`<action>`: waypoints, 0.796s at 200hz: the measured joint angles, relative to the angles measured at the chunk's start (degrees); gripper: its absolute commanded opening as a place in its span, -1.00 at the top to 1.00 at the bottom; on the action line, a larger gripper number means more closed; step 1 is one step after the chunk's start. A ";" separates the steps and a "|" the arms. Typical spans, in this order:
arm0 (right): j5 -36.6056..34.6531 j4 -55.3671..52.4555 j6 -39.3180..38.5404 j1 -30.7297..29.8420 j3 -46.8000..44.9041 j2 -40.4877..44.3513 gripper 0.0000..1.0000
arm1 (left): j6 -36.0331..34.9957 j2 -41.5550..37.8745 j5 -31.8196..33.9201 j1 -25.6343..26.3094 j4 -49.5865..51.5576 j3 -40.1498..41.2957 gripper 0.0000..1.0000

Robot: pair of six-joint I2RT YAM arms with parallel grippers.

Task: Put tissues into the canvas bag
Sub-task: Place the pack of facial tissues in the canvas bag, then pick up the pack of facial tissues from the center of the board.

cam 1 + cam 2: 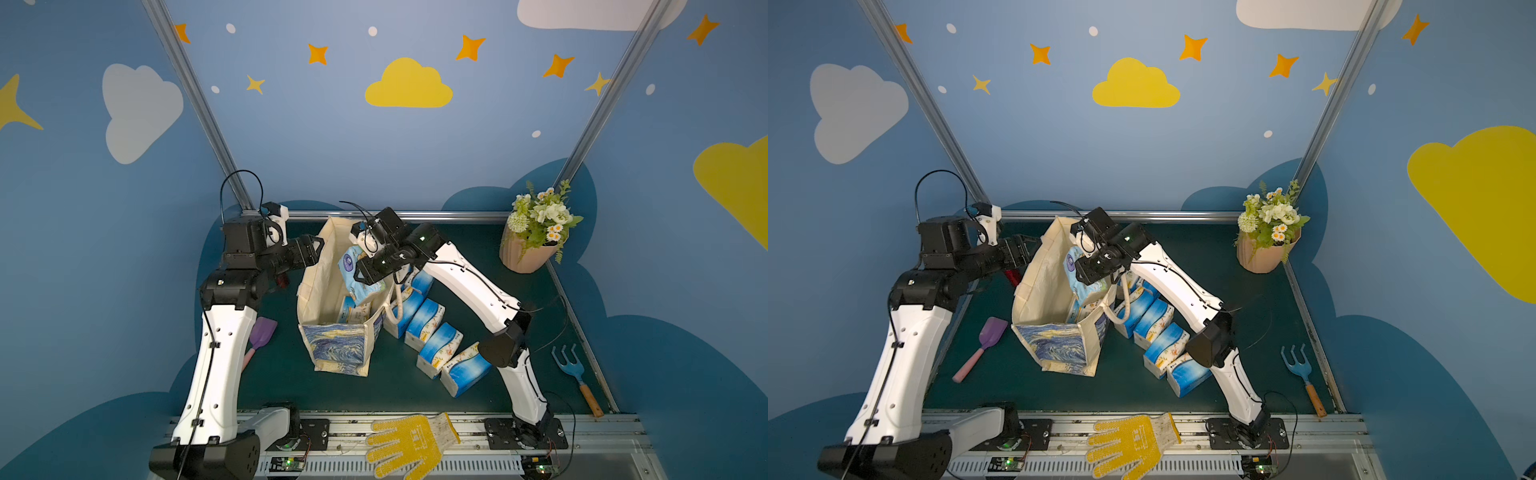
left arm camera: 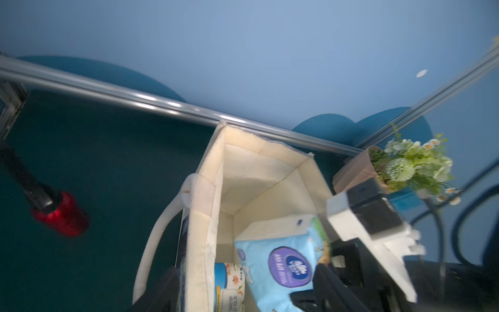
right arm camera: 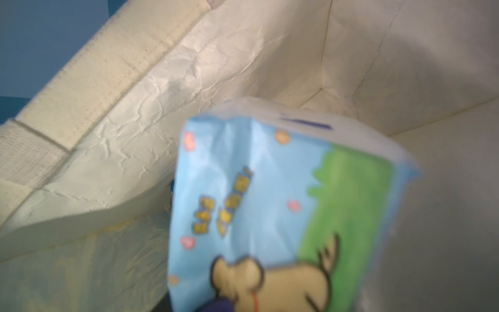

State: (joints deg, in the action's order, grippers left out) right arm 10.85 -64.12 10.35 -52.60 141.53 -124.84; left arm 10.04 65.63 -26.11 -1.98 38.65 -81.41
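Note:
The cream canvas bag stands open at mid-table, its starry print facing front. My left gripper is open, one finger outside the bag's left wall and one inside. My right gripper hovers over the bag's mouth. A pale teal tissue pack hangs from it, tilted and blurred, and hides its fingers. A blue-and-white pack lies inside the bag. Several more packs stand in a row right of the bag.
A flower pot stands at the back right and a blue garden fork lies on the right. A purple scoop lies left of the bag, near a red object. A yellow glove rests on the front rail.

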 measured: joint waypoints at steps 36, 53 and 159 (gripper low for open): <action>1.88 0.61 -0.33 0.00 0.02 -0.02 -0.42 | 0.76 -4.48 -2.12 -0.02 -4.07 3.63 -1.00; 2.47 0.94 -0.39 0.00 0.02 0.00 -0.43 | 0.90 -5.90 -2.95 -0.02 -5.75 5.03 -1.00; 3.37 1.81 -0.55 1.03 -0.15 0.74 -0.46 | -0.39 -2.86 -1.55 -0.28 -2.67 0.39 0.93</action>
State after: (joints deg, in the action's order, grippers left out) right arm 14.22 -62.30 9.80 -51.57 141.38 -124.09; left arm 9.65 62.76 -27.66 -2.26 35.99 -81.01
